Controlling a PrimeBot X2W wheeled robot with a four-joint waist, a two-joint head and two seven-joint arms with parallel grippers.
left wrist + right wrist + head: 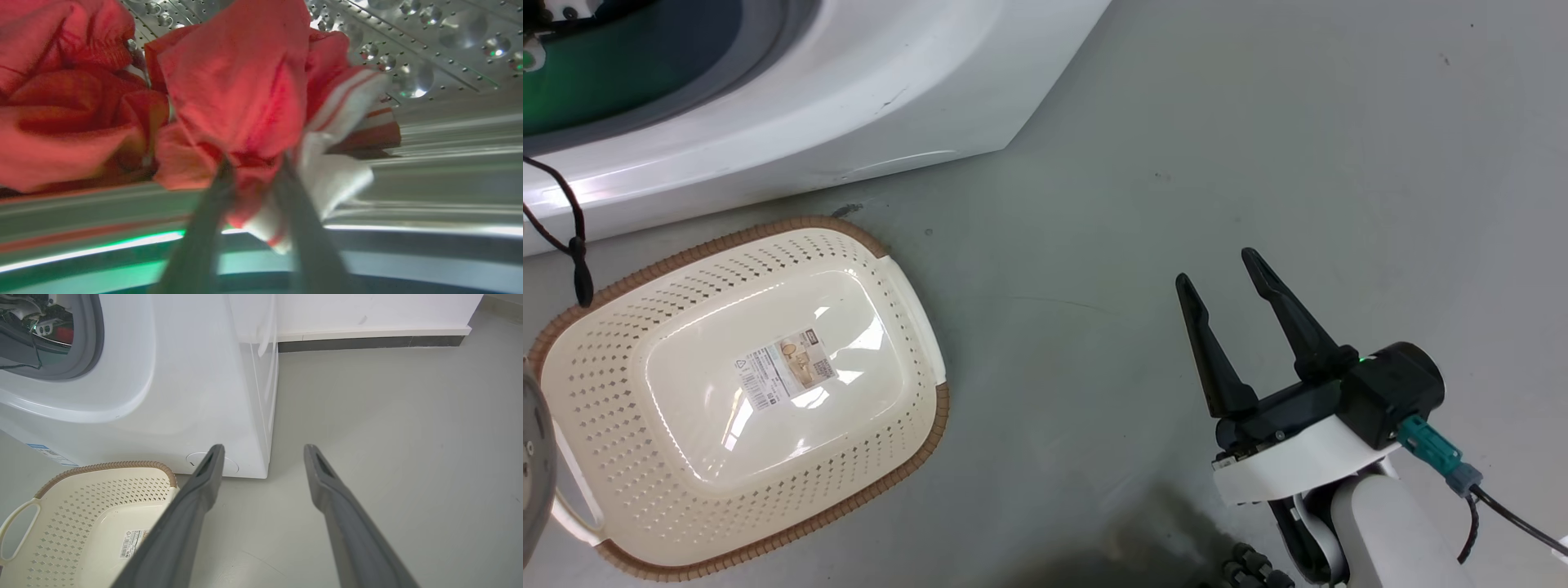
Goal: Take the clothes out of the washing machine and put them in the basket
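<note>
While the left hand [253, 173] closes on the clothes [233, 81] inside the washing machine [429, 61], the right hand [1215, 269] hangs open; next, I judge, draw them out and over the basket [605, 343] at left.

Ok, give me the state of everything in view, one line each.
Left end effector: closing on the red-and-white garment.
Red-and-white garment: between the left fingers, not yet gripped, inside the drum.
Other red clothes: bunched in the drum.
Right end effector: open, holding nothing.
Basket: upright on the floor, no clothes inside.
Washing machine: porthole open.
</note>
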